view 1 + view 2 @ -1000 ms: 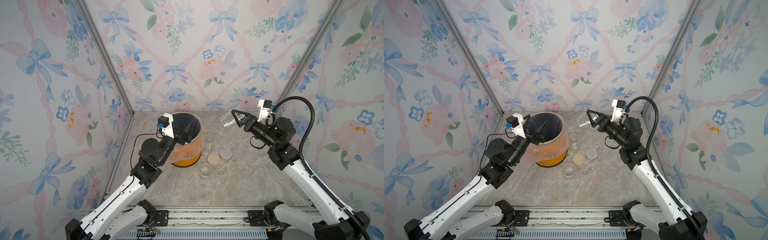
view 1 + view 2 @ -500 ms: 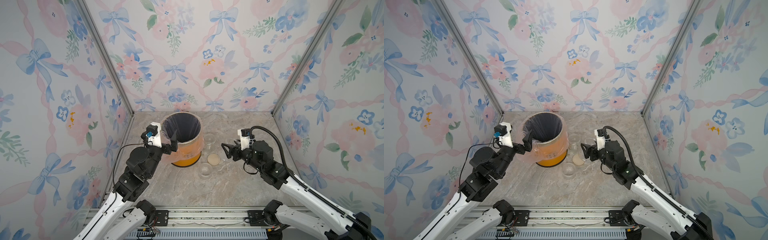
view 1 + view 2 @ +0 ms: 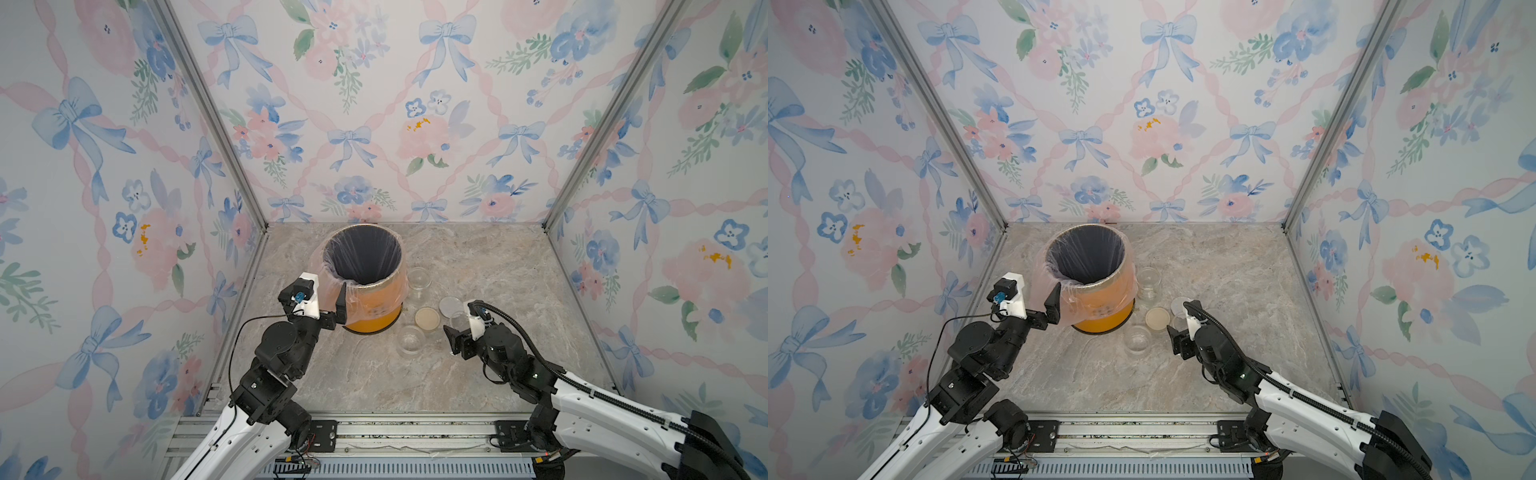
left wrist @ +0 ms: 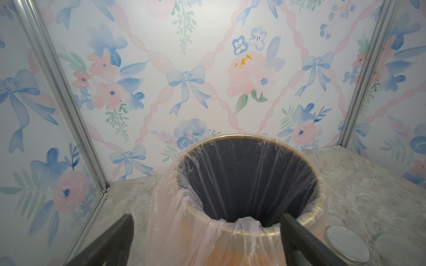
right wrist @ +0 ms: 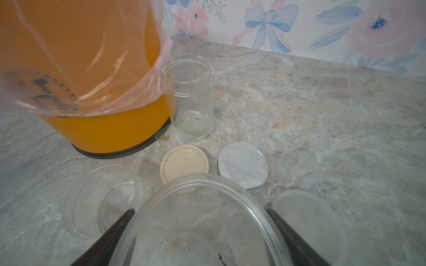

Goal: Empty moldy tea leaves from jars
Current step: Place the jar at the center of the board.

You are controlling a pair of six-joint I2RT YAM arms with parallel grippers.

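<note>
Only right wrist view showed your right end effector grasping clear jar near bin; left end effector hung released.

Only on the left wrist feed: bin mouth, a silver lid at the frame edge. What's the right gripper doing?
Observer: right gripper is closed on a clear jar, one finger against each side. The jar has no lid and looks empty apart from a few dark specks.
Operator: other jars?
Observer: two more, both lidless and apparently empty. A tall ribbed jar stands upright beside the orange bin, and a low clear jar sits nearer the gripper.
</note>
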